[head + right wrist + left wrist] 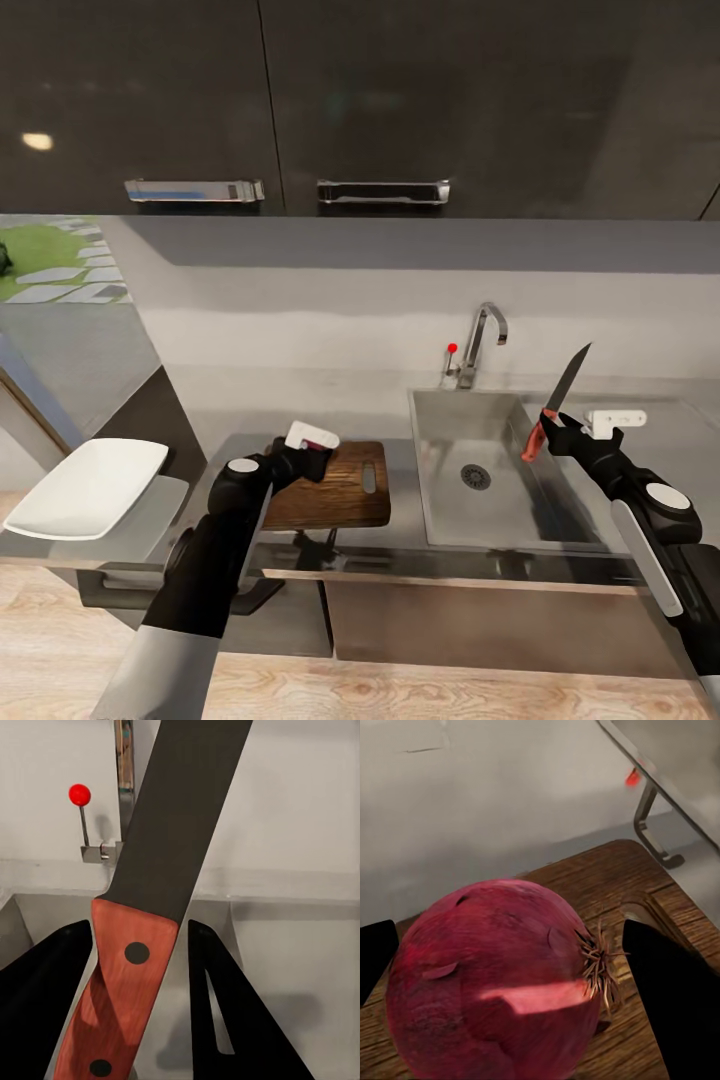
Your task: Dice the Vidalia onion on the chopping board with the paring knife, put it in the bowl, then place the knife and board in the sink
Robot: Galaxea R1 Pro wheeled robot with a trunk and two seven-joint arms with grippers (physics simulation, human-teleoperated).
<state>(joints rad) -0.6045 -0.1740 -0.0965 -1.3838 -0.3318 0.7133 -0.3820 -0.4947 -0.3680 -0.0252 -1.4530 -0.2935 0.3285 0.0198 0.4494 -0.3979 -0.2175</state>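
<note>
Where the countertop (150,510) ended at left, the bowl (88,486) sat; the left gripper (536,979) pinched the whole onion (495,982) above the chopping board (340,490); over the sink (450,420), the right gripper (139,982) clamped the paring knife (556,400), blade up.

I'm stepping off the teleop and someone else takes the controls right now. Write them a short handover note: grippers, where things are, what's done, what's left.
Left gripper: shut on the onion, which is held above the chopping board.
Right gripper: shut on the paring knife, held blade up above the sink.
The bowl stands on the countertop left of the board.
Done: onion out of the sink and above the board; knife in hand.
Left: bring the knife across, dice the onion, move the pieces to the bowl, then put knife and board into the sink.
</note>
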